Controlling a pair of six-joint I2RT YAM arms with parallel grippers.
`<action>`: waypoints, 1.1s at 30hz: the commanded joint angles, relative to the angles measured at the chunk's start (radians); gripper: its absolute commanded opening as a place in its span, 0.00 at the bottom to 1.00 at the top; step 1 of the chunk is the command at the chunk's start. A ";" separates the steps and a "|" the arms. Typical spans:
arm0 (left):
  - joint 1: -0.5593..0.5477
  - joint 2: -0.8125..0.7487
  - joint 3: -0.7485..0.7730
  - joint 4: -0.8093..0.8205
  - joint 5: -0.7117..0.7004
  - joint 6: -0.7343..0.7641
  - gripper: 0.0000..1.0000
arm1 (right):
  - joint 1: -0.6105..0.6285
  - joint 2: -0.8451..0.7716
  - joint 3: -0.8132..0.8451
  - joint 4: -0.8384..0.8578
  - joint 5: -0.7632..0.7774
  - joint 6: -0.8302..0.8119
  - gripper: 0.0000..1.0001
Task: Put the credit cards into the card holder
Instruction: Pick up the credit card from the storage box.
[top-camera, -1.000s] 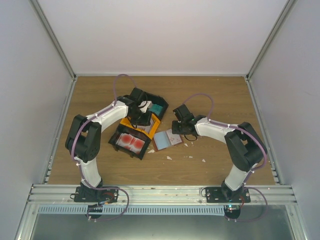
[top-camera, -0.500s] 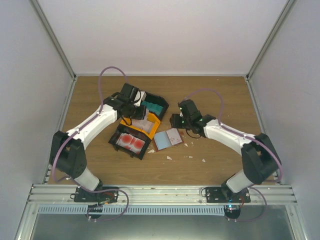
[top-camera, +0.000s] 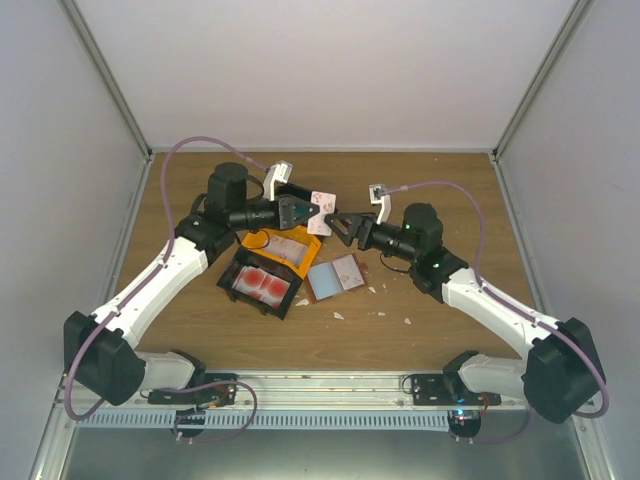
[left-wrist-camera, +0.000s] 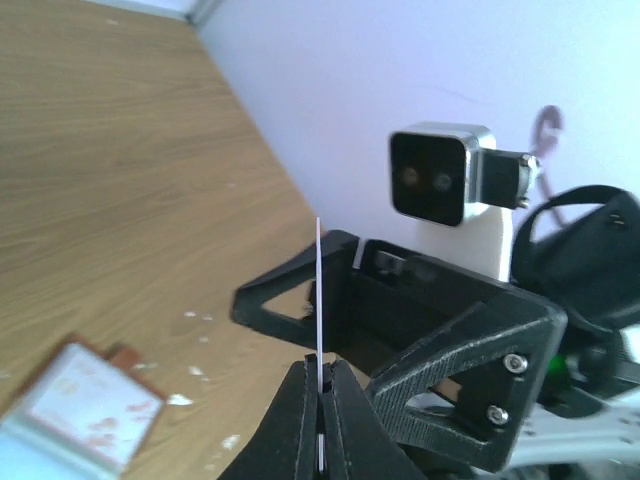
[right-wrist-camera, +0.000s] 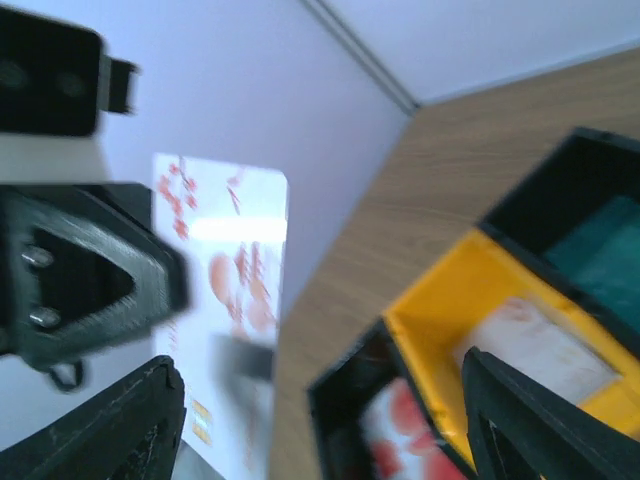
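The danger I see is in this mid-air handover. The left end effector (top-camera: 306, 210) pinches the pale pink-white credit card (top-camera: 321, 200) by one long edge only. If the right end effector (top-camera: 334, 226) nudges it or closes off-centre, the card could twist loose and drop to the desk (top-camera: 450, 200) or into a bin below.

The left jaws are clamped tight on the card. The right end effector gapes wide, faces the card and grips nothing; I cannot tell whether it touches the card. The card holder (top-camera: 335, 277) lies open on the desk beneath them, just beside the black bin (top-camera: 292, 297) of red cards (top-camera: 262, 283).
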 joint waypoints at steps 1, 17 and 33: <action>0.000 -0.032 -0.057 0.229 0.226 -0.171 0.00 | -0.005 -0.018 -0.017 0.225 -0.171 0.130 0.68; -0.001 -0.088 -0.148 0.150 0.115 -0.149 0.20 | -0.010 -0.045 -0.067 0.258 -0.208 0.145 0.00; -0.355 0.022 -0.373 0.011 -0.579 -0.145 0.79 | -0.234 -0.089 -0.129 -0.362 -0.080 -0.163 0.01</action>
